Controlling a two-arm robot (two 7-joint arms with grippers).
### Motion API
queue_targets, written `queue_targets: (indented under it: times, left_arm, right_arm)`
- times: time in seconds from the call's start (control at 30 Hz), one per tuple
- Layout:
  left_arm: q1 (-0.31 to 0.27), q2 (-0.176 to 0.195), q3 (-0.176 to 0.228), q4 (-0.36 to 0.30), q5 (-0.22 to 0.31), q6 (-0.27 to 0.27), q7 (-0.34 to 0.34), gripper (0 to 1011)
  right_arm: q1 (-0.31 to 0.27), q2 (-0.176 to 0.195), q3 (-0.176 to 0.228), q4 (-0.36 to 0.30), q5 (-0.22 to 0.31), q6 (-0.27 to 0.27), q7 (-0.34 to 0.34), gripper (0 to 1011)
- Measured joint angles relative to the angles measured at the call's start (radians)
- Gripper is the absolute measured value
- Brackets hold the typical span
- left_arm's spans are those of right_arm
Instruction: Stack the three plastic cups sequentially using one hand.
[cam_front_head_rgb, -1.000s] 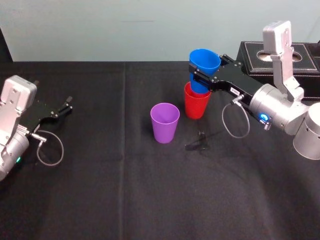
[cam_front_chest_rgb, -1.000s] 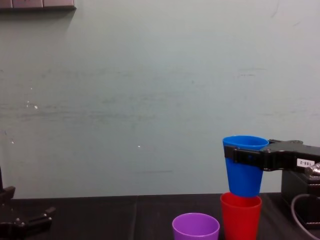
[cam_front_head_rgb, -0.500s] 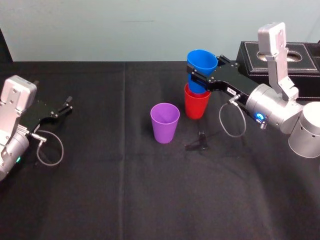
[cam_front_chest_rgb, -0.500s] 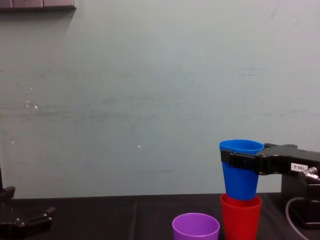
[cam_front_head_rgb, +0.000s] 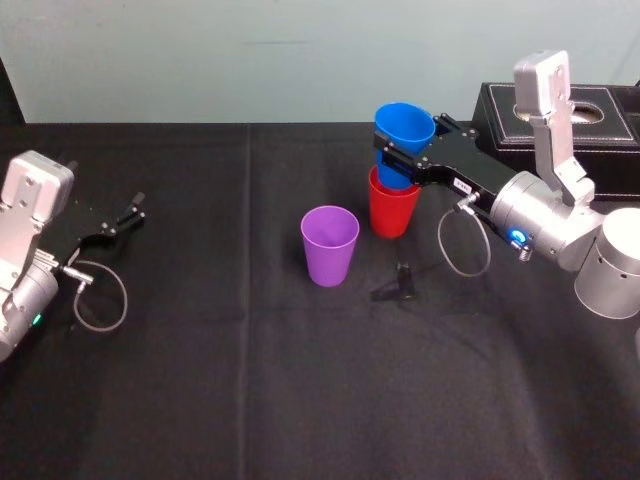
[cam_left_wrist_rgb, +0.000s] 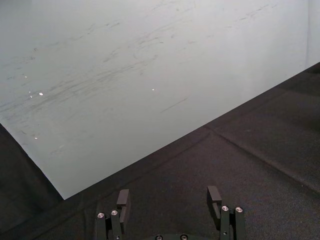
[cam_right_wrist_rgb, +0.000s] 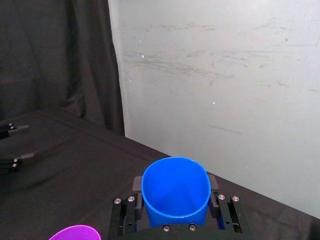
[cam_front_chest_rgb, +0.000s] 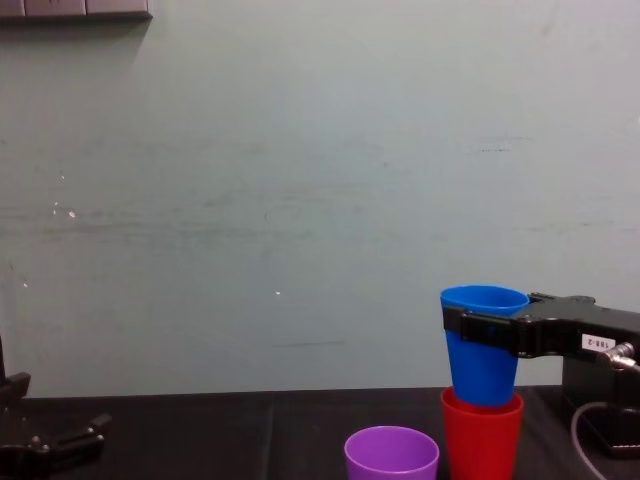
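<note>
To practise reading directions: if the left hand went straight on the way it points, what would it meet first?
The way looks free: ahead of the left hand lies black table, then the pale wall; depth is unclear.

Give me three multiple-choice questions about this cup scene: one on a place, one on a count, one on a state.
1. Where is the purple cup?
A. Alone, on the robot's left of the red cup
B. Inside the red cup
C. On the black box

2. How many cups are there?
A. Two
B. Three
C. Four

3. What is the blue cup's state?
A. Lying on its side
B. Standing free
C. Held upright by the right gripper

Answers: 1 A, it stands apart from the red cup. 2 B, purple, red and blue. 3 C, the gripper clamps it at the red cup's mouth.
</note>
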Motion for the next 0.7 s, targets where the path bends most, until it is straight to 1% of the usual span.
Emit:
queue_targets:
  times: [0.7]
  left_arm:
    - [0.000,0.000,0.000,0.000,0.000,0.000,0.000,1005]
  right_arm:
    - [0.012,-0.016,-0.001,0.049,-0.014,-0.035,0.014,732]
